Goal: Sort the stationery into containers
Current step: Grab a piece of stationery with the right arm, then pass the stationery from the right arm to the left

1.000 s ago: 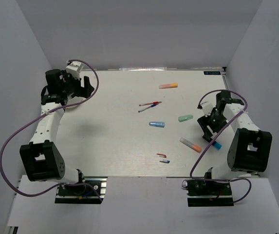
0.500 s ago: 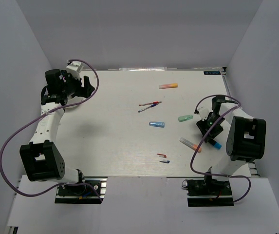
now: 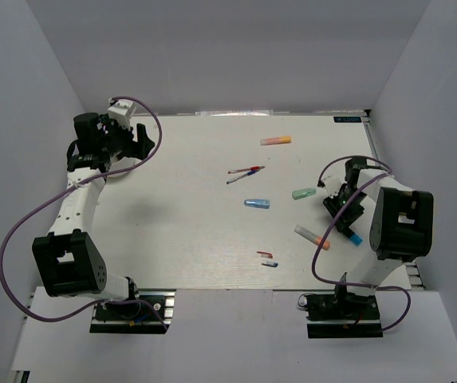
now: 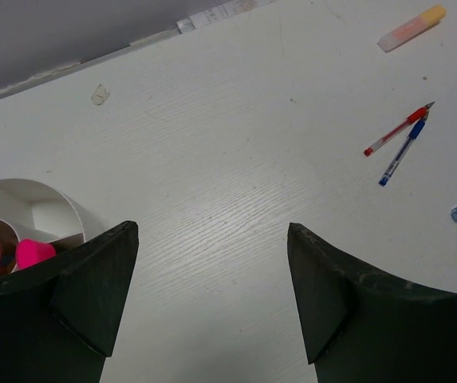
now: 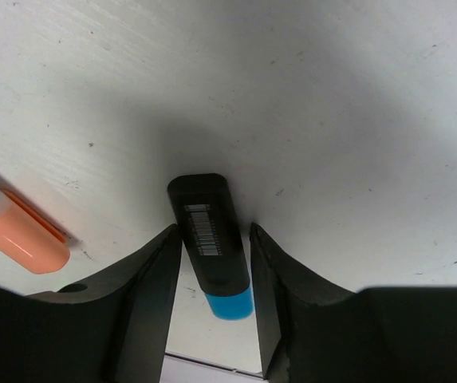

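Lowered and narrowed since a second ago, my right gripper [image 5: 214, 231] now straddles the black marker [image 5: 204, 199], which lies flat on the table [image 5: 332, 120] near its right edge. Matte black fingers [image 5: 152, 287] sit along both sides of the smooth, rounded barrel, with its barcode label facing up and its blue cap [image 5: 230, 305] toward my wrist. I cannot tell whether they have clamped it. A glossy orange marker [image 5: 17, 235] lies just beside, apart from the fingers.

At far left, my left gripper [image 4: 212, 231] hangs spread wide and empty above the grained white tabletop. The round white bowl [image 4: 45, 191] with thin dividers sits by its left finger, with a pink round-topped stick [image 4: 33, 251] inside. Two thin pens [image 4: 399, 140], red and blue, lie touching, well apart.
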You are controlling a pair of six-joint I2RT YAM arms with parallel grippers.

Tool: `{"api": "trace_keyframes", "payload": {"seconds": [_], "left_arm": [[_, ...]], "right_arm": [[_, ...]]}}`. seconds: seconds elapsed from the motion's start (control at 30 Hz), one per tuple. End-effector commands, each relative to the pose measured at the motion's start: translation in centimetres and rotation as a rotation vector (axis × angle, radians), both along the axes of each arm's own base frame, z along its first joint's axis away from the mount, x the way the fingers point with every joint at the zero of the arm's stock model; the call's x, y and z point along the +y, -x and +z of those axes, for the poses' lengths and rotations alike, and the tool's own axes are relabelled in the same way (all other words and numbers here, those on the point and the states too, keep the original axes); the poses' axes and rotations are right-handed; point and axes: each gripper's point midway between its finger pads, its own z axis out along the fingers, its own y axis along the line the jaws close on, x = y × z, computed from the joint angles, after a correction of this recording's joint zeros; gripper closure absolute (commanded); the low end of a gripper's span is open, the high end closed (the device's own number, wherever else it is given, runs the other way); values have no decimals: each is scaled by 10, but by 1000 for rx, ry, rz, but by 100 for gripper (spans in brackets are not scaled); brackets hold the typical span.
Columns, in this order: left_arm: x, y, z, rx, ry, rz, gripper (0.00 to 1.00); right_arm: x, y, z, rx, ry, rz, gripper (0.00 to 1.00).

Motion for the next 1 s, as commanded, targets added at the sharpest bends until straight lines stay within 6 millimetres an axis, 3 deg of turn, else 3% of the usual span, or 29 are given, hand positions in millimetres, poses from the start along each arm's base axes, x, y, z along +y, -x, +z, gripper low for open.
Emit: {"api": "trace_keyframes", "payload": {"seconds": [0.0,0.07,0.1,0.2,0.23,0.33,0.43,0.47,0.6,0.63,0.67,0.7,0.8,0.83,0.97], "left_arm": [[-2,-2,22,-53,2,-6,16],[-6,0,24,-68,13,-30,17],[-13,6,30,-92,19,-73,17],[-21,13,34,-133,22,-128,19],[-24,14,36,-142,22,-150,20],[-40,21,44,-177,-6,-247,21],[-61,33,54,-273,-81,-362,25],[-67,36,52,-310,-143,-410,26],[-113,51,52,-432,-294,-594,27],[-140,62,48,-458,-315,-679,28],[-153,66,45,-503,-373,-729,29],[-185,85,39,-536,-390,-828,29],[-222,109,12,-640,-531,-977,32],[-245,126,6,-691,-551,-1053,34],[-272,155,-23,-892,-694,-1193,37]], "right_arm": [[1,-7,-6,-27,0,18,57],[3,-9,-2,-37,-8,14,67],[4,-14,6,-50,-17,5,78],[17,-23,35,-86,-87,-13,95],[22,-41,55,-145,-123,-26,98],[38,-64,104,-237,-208,-29,100],[55,-72,125,-219,-304,-51,100],[61,-83,141,-241,-330,-43,100],[87,-86,145,-165,-455,-56,100],[96,-89,141,-149,-479,-53,100],[103,-92,143,-140,-500,-70,100],[114,-94,138,-103,-534,-72,100],[132,-95,144,-41,-613,-113,100],[145,-94,139,-9,-624,-105,100],[164,-87,130,46,-625,-125,100]]}}
